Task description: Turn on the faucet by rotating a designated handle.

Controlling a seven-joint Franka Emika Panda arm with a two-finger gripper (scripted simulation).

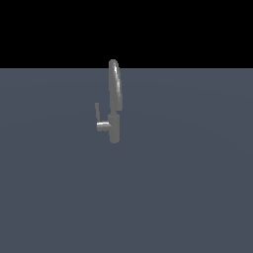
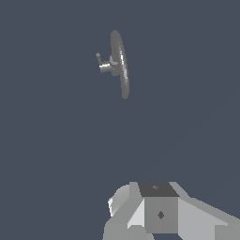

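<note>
The small grey faucet (image 1: 114, 126) stands upright on the flat grey-blue floor, with a tall narrow arched spout (image 1: 115, 84). Its handle (image 1: 97, 110) is a thin flat lever pointing up from a short horizontal stub (image 1: 103, 126) on the exterior view's left side of the body. In the wrist view the faucet (image 2: 120, 63) shows from above, with the handle (image 2: 99, 59) beside it. Only part of my gripper (image 2: 159, 213) shows in the wrist view, as grey and white blocks far from the faucet. Its fingers do not show clearly. The arm is out of the exterior view.
A flat grey-blue floor (image 1: 188, 197) spreads around the faucet, with a black background above its far edge. No other object shows.
</note>
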